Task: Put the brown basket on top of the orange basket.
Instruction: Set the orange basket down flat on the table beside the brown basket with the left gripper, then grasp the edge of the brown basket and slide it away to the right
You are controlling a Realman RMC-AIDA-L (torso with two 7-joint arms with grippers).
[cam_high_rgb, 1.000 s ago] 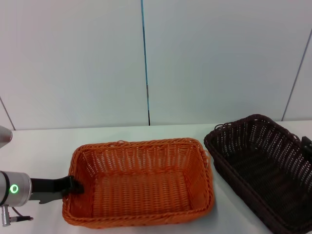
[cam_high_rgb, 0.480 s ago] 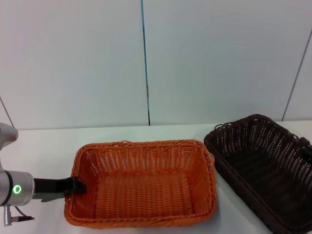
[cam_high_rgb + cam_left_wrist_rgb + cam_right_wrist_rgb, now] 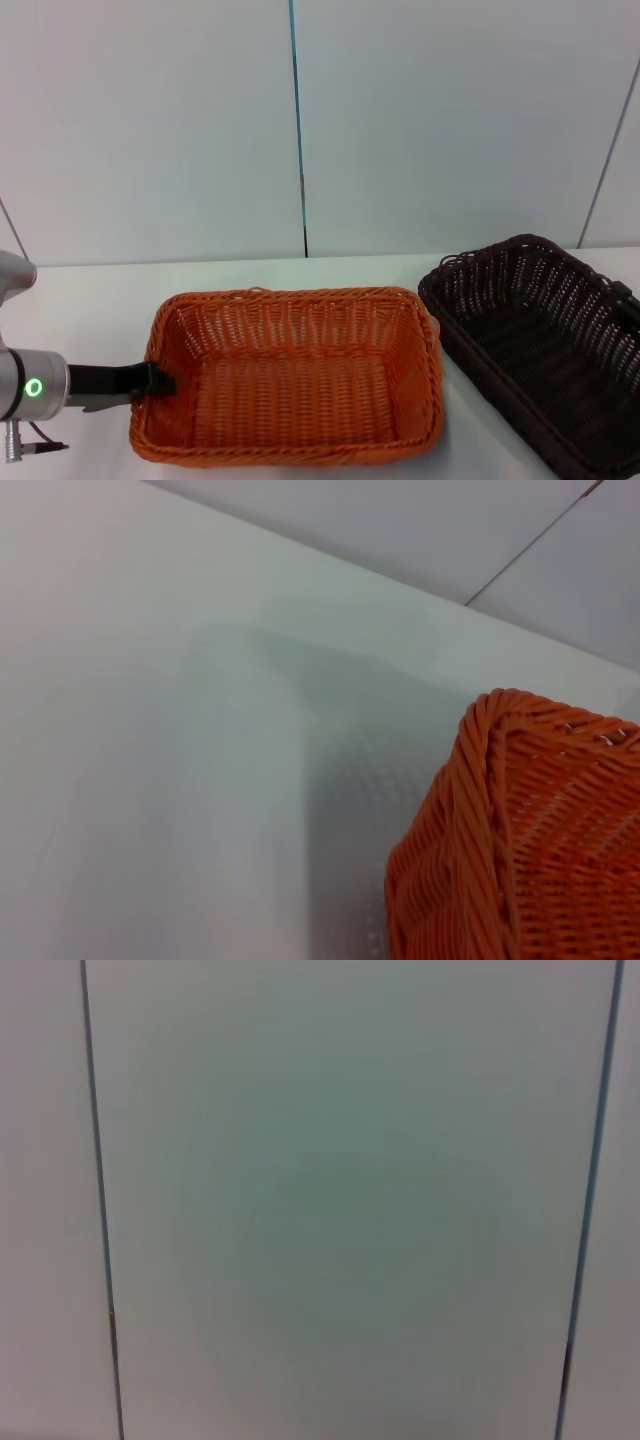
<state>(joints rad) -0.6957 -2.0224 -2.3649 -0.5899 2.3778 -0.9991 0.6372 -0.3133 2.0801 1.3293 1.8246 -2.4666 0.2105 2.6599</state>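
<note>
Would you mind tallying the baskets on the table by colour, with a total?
Orange basket: 1
Brown basket: 1
Total: 2 baskets

The left gripper [image 3: 155, 380] is reaching in low from the left side. The right gripper [image 3: 628, 300] is barely peeking in at the right edge.

Left gripper [image 3: 160, 380] at orange basket [image 3: 290, 375] rim; brown basket [image 3: 535, 350] beside.
</note>
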